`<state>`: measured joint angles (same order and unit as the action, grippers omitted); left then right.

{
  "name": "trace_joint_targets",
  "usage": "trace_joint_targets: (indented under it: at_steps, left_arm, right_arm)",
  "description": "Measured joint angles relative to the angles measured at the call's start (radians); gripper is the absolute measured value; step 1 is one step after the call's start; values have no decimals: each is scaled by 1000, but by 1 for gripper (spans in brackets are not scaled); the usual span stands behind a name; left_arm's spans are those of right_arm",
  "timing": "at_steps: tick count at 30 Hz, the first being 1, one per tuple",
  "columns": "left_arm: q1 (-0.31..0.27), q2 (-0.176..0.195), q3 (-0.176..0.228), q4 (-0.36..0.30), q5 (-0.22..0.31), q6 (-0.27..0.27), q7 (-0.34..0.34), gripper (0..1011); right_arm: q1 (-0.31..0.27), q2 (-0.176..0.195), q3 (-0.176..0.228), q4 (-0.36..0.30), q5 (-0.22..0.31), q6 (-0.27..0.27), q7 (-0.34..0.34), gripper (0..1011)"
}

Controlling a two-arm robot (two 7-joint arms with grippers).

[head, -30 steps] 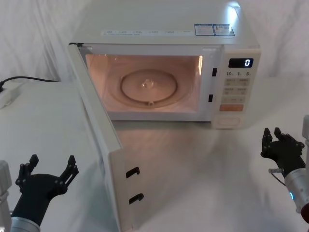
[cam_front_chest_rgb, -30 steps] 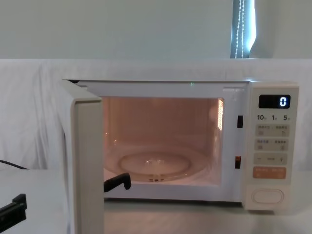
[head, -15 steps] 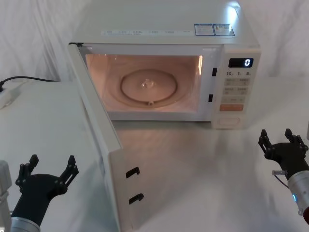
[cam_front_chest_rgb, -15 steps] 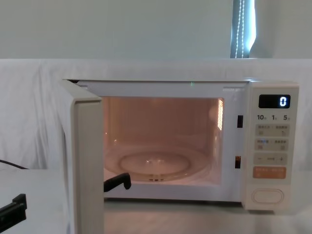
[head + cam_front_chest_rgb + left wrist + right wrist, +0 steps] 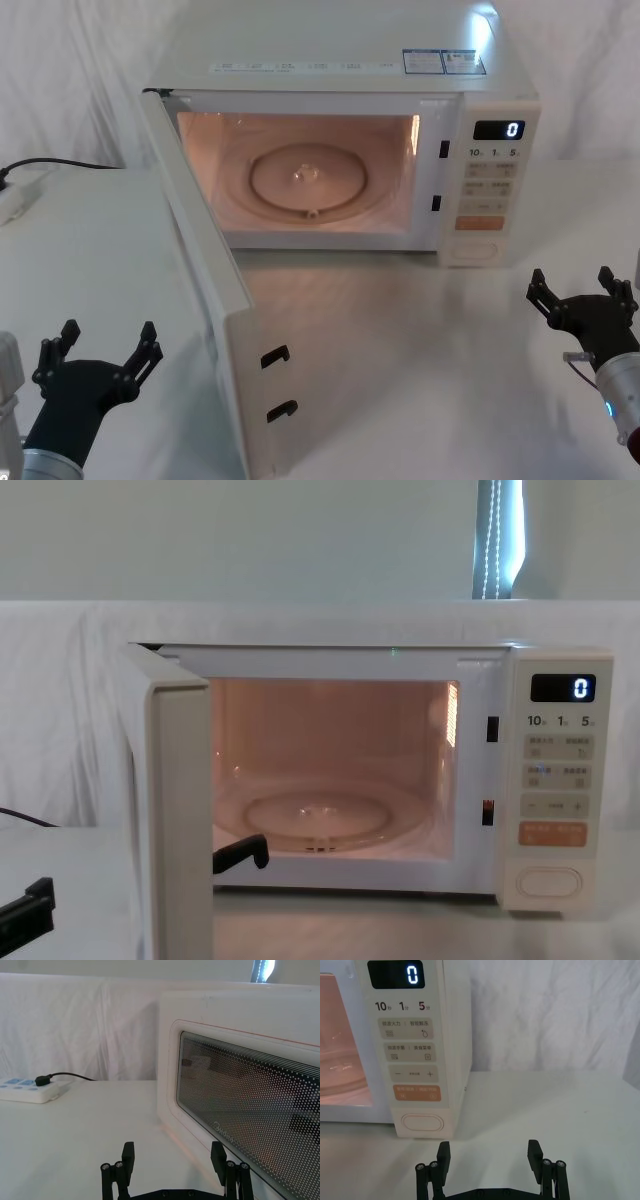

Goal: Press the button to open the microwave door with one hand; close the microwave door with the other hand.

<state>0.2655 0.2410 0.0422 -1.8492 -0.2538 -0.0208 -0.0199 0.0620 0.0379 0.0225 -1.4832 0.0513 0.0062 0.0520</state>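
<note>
Microwave door: swung wide open toward the robot's left, lit cavity exposed. Left tool: fingers spread wide, empty, low over the desk just outside the door. Right tool: spread wide, empty, before the control panel.

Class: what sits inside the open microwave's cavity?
Inside the lit microwave lies a round glass turntable, bare. The open microwave door leaves the cavity's left wall in view.

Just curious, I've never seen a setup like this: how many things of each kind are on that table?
Microwave, door open: 1
Power strip: 1
Robot grippers, left gripper, right gripper: 2
Total: 4
</note>
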Motion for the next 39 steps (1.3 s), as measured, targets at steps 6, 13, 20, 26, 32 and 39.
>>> trace_joint_targets:
  at_steps: [6, 13, 20, 26, 32, 39]
  left_arm:
    - [0, 0, 0, 0, 0, 0, 0, 1001]
    - [0, 0, 0, 0, 0, 0, 0, 1001]
    - [0, 0, 0, 0, 0, 0, 0, 1001]
    - [0, 0, 0, 0, 0, 0, 0, 1001]
    - [0, 0, 0, 0, 0, 0, 0, 917]
    - [0, 0, 0, 0, 0, 0, 0, 714]
  right_arm:
    - [1, 0, 0, 0, 0, 1, 0, 1002]
    - [1, 0, -1, 0, -1, 1, 0, 1002]
    - [1, 0, -1, 0, -1, 1, 0, 1002]
    - [1, 0, -1, 0, -1, 1, 0, 1002]
    - [0, 0, -1, 0, -1, 1, 0, 1002]
    - [1, 0, -1, 0, -1, 1, 0, 1002]
